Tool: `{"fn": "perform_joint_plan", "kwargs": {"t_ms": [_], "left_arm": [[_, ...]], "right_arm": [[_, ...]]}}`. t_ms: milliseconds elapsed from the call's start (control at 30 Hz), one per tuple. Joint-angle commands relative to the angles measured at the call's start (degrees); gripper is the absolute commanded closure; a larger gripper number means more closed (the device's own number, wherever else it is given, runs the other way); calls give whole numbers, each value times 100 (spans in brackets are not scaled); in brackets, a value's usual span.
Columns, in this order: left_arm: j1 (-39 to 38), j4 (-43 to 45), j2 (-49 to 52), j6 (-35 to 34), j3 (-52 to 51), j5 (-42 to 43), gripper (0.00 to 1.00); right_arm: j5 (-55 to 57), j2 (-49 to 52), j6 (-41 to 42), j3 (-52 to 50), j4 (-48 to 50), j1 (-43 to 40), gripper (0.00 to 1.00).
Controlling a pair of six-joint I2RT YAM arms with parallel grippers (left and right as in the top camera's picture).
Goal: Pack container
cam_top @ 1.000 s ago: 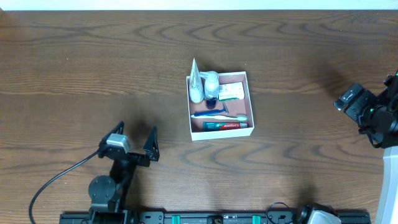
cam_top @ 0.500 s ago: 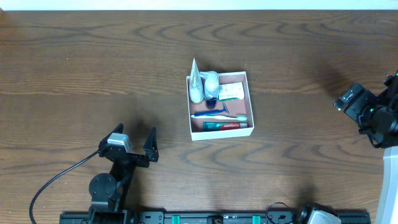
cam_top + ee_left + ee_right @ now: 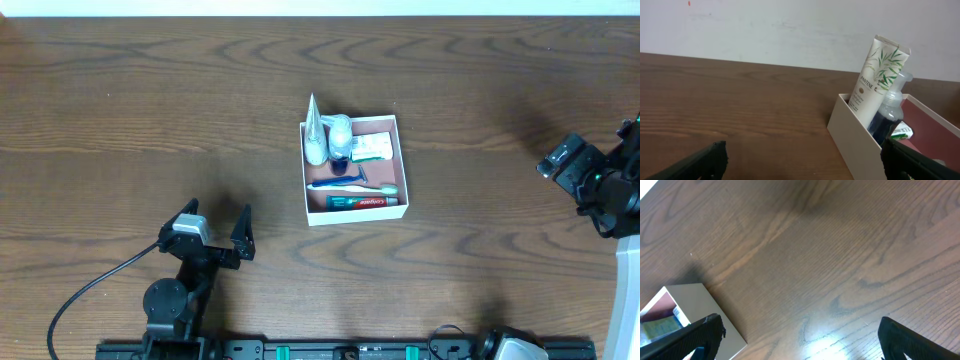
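The container [image 3: 304,185], a shallow square white box with a reddish-brown inside, sits mid-table. It holds an upright white tube [image 3: 315,135], a small bottle [image 3: 341,135], a green-white carton [image 3: 372,148], a blue razor, a white-green toothbrush and a toothpaste tube [image 3: 365,202]. My left gripper [image 3: 218,215] is open and empty at the near left, well short of the box. The left wrist view shows the box wall [image 3: 855,135] and the tube [image 3: 875,80] ahead to the right. My right gripper [image 3: 800,340] is open and empty, far to the right of the box [image 3: 705,310].
Bare dark wooden tabletop [image 3: 150,110] surrounds the box on all sides. The right arm [image 3: 600,190] stands at the table's right edge. A black cable [image 3: 90,285] trails from the left arm's wrist. A pale wall [image 3: 765,25] runs behind the table.
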Motion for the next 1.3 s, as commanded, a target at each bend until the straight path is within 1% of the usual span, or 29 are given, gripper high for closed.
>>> {"fn": "perform_joint_plan", "kwargs": {"t_ms": [0,300,400,533,667,733,800,900,967,1000,1033,1133,1200,1267], "left_arm": [[31,-247,-35,98,-72,61,2],[31,-247,-35,98,-72,61,2],[31,-247,-35,98,-72,61,2],[31,-247,-35,98,-72,61,2],[31,-247,-35,98,-72,61,2],[31,-247,-35,98,-72,61,2],[31,-247,-35,98,-72,61,2],[31,-247,-35,98,-72,61,2],[31,-247,-35,98,-72,61,2],[31,-247,-35,98,-72,61,2],[31,-247,-35,98,-72,61,2],[31,-247,-35,98,-72,61,2],[31,-247,-35,98,-72,61,2],[31,-247,-35,98,-72,61,2]], "right_arm": [[2,-35,22,68,0,-61,1],[2,-37,22,68,0,-44,1],[4,-157,22,57,0,96,1],[4,-623,22,2,2,654,1],[2,-1303,22,-192,15,1556,1],[33,-1690,7,-439,24,1941,1],[175,-2090,-24,-804,22,2142,1],[164,-2691,-20,-1563,24,2194,1],[-46,-3071,101,-2168,140,2192,1],[-42,-3248,109,-2479,343,2186,1],[-37,-3456,103,-2859,754,2164,1],[-70,-3954,94,-3810,2225,2114,1],[-348,-4319,-238,-4468,3456,2114,1],[-623,-4629,-673,-4977,4454,2114,1]]}}
